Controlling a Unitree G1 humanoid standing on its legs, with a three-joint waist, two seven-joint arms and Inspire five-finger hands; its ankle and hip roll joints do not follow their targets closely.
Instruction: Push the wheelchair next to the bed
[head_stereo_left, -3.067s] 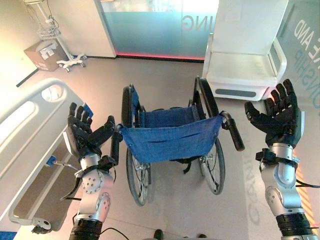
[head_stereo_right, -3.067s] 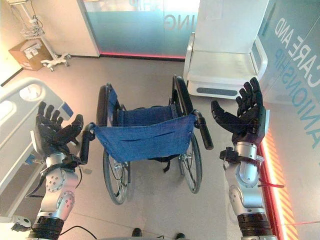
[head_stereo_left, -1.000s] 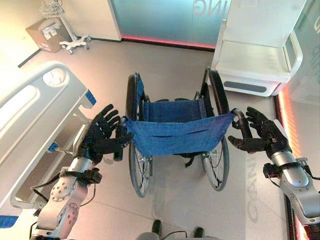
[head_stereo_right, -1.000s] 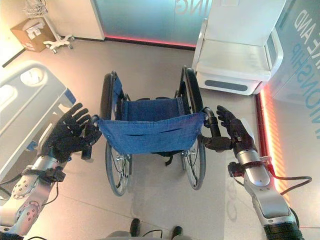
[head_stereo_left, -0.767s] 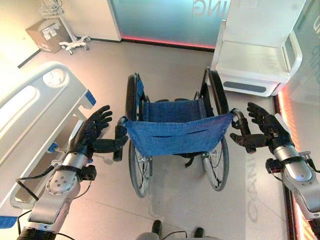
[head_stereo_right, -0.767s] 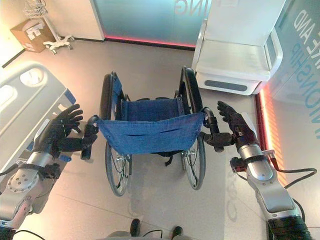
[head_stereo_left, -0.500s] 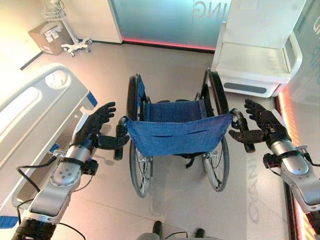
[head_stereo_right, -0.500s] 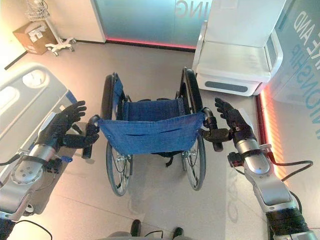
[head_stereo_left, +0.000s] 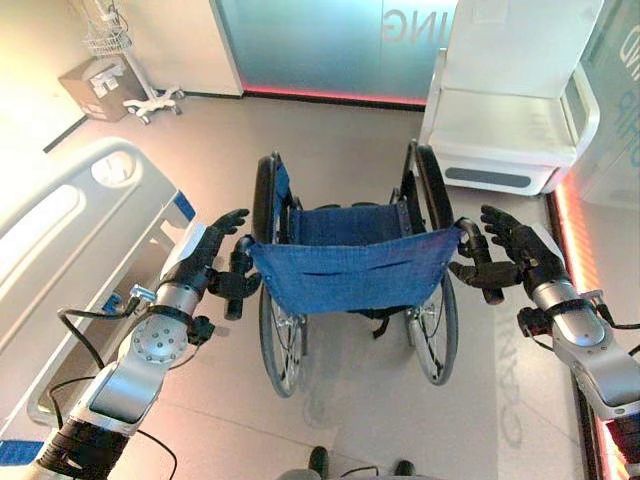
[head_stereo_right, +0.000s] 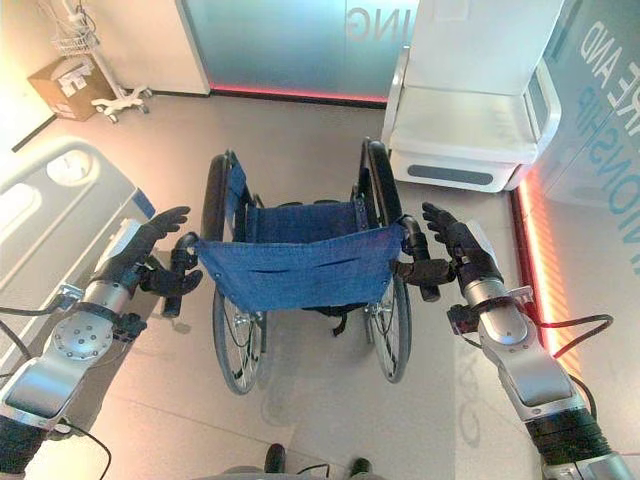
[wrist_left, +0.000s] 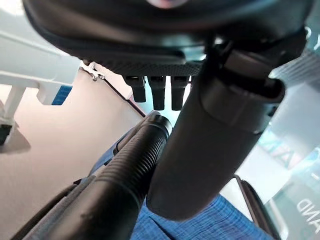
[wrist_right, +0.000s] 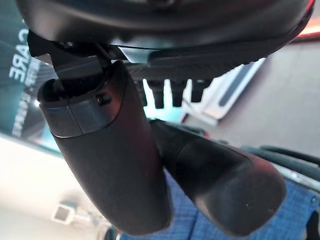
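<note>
- The wheelchair (head_stereo_left: 350, 275) stands on the floor (head_stereo_left: 340, 140) directly ahead, its back turned toward the camera, with a blue fabric backrest (head_stereo_left: 352, 272) stretched between the two push handles
- The bed (head_stereo_left: 70, 260) lies along the left side, its pale side rail near the wheelchair's left wheel; a gap of floor shows between the two
- The left hand (head_stereo_left: 205, 262) is at the left push handle (head_stereo_left: 237, 278): the fingers reach out straight beyond the grip, and the thumb crosses in front of it
- In the left wrist view the ribbed black left push handle runs right beside the thumb (wrist_left: 210, 145), and the straight fingers sit above it, not wrapped round it
- The right hand (head_stereo_right: 460, 255) is at the right push handle (head_stereo_right: 418, 258), with fingers spread and extended and the thumb pointing in against the grip
- In the right wrist view the smooth end of the right push handle sits just under the thumb (wrist_right: 107, 160); the fingers are straight past it, so the hand is open, not closed on the grip
- A white armchair (head_stereo_left: 510, 110) stands beyond the wheelchair on the right, in front of a frosted glass wall (head_stereo_left: 330, 45)
- A cardboard box (head_stereo_left: 92, 85) and a wheeled stand (head_stereo_left: 130, 70) with a wire basket sit in the far left corner
</note>
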